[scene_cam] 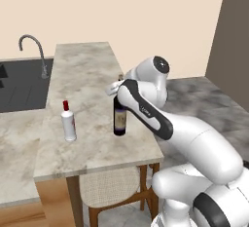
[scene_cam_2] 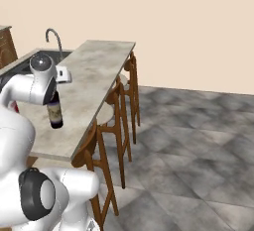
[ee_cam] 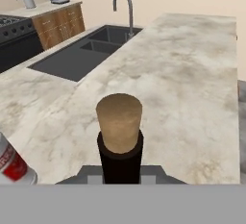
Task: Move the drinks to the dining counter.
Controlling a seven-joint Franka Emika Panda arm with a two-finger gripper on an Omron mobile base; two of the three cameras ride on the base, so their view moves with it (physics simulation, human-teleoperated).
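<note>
Clamped tight on the neck of the tall dark wine bottle with the pale label (scene_cam: 119,120), my pincer (scene_cam: 118,88) sits at the end of my white arm. From the left base view that bottle stands upright on the long beige marble-patterned dining counter (scene_cam: 87,80), near its right edge, base on the slab. Left of it, apart, stands the small white bottle with the red cap (scene_cam: 68,122), also upright on the slab. Beyond, lower and to the left, lie the dark recessed sink (scene_cam: 22,85) and its curved grey tap (scene_cam: 33,50). A wooden wicker-seat stool (scene_cam: 109,188) tucks under the near end.

From the right base view, my pincer (scene_cam_2: 60,75) grips the wine bottle (scene_cam_2: 55,112) by its top — the bottle upright on the dining counter (scene_cam_2: 96,71), toward the near half. Wooden stools (scene_cam_2: 119,111) line the counter's right edge over the grey stone floor (scene_cam_2: 188,145).

Through the hand view, the wine bottle's tan cork (ee_cam: 119,121) and black neck rise just before me. The counter (ee_cam: 192,83) stretches ahead, sink (ee_cam: 81,55) and tap (ee_cam: 124,6) at upper left, and the white bottle's red-labelled side (ee_cam: 12,163) shows at the lower left edge.
</note>
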